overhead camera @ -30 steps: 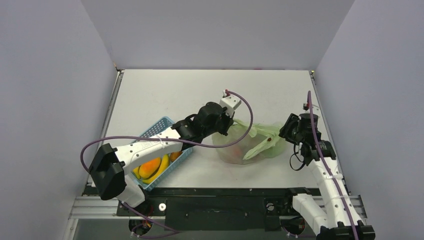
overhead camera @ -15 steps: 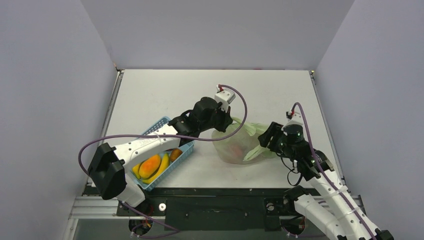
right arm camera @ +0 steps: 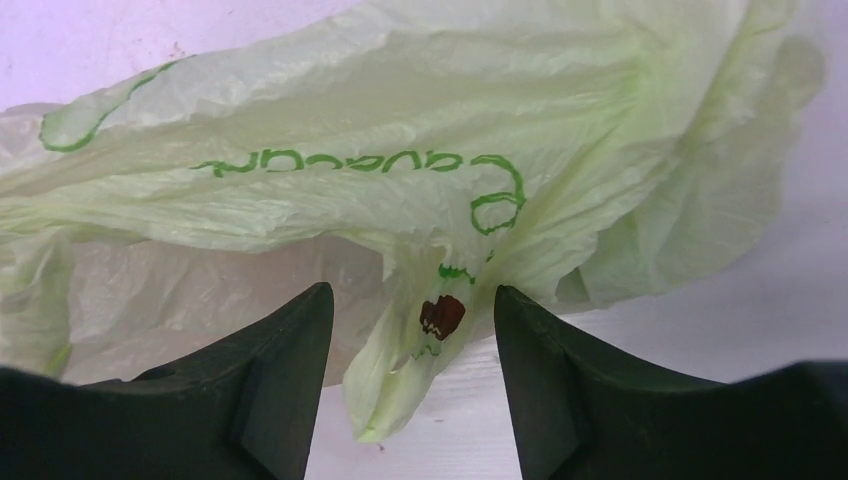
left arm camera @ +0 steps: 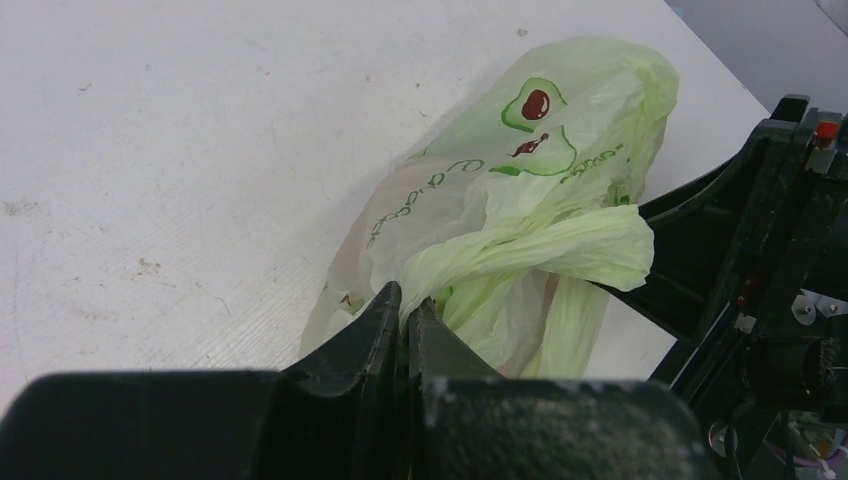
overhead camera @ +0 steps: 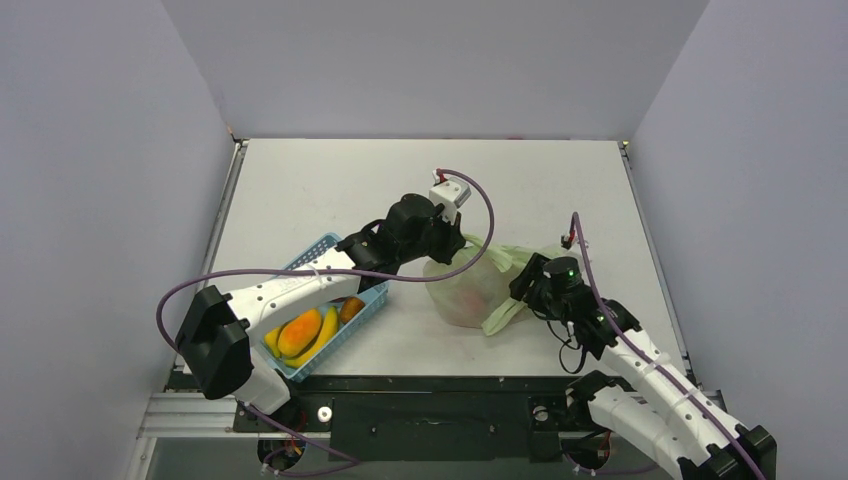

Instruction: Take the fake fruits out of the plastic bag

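Seen from above, a thin, crinkly, pale yellow-green translucent plastic bag (overhead camera: 478, 285) is lying on the white table (overhead camera: 330, 190) between the two arms, right of centre and toward the near edge. The left gripper (overhead camera: 460, 243) is pinching the bag's far-left corner, its arm reaching diagonally across a blue lattice plastic basket (overhead camera: 312, 256) that is holding yellow bananas (overhead camera: 322, 333) and an orange mango-like fruit (overhead camera: 299, 335). The right gripper (overhead camera: 520, 287) is pressing in at the bag's right side, where a loose pale strip is trailing toward the near edge. Of the fake fruits (overhead camera: 468, 297), only a faint reddish patch is showing through the film; they are sitting inside the bag. A purple cable (overhead camera: 485, 215) is looping over the left wrist, and plain lilac walls (overhead camera: 100, 150) are enclosing the table on three sides. From the left wrist, the two black fingers (left arm camera: 375, 330) are pressing tight together on a twisted handle of the bag, which is bunching up right in front of them and hiding its contents; an avocado print is facing the camera, and black links of the right arm (left arm camera: 770, 250) are crowding the right edge, touching the bag. From the right wrist, the jaws are standing apart with a folded tip of bag, bearing a brown-centred print, hanging between them unclamped; whether it is brushing either finger cannot be told. Wrinkled film with green lettering is filling the frame above, blocking any sight of the fruit.
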`<state>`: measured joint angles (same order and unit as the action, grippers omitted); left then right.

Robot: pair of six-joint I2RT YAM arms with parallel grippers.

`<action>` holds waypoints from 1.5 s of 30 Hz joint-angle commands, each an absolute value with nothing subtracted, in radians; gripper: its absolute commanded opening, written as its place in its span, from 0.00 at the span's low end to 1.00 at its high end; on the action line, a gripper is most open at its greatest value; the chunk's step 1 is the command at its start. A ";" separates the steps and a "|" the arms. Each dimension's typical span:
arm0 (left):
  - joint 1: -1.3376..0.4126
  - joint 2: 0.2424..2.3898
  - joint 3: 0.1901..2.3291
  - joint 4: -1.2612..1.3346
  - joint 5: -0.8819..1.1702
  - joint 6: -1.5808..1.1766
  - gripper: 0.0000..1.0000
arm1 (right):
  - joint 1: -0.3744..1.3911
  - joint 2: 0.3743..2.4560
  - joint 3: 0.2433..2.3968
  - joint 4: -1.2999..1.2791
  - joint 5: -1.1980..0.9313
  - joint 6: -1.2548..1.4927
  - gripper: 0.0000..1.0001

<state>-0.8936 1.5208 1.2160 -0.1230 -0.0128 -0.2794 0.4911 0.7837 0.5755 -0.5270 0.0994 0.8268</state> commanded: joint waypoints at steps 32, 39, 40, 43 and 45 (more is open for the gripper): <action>-0.850 1.443 1.192 -0.043 0.069 -0.285 0.16 | -0.028 0.818 0.733 -0.554 -0.180 0.524 0.00; -0.869 1.444 1.206 -0.045 0.195 -0.200 0.75 | 0.176 0.810 0.721 -0.561 -0.105 0.514 0.00; -0.882 1.442 1.214 -0.058 0.195 -0.172 0.78 | 0.198 0.802 0.720 -0.561 -0.095 0.515 0.00; -0.910 1.460 1.277 -0.127 0.152 -0.140 0.85 | 0.214 0.781 0.718 -0.563 -0.088 0.505 0.00; -0.916 1.484 1.342 -0.179 0.109 -0.172 0.85 | 0.216 0.765 0.717 -0.564 -0.087 0.497 0.00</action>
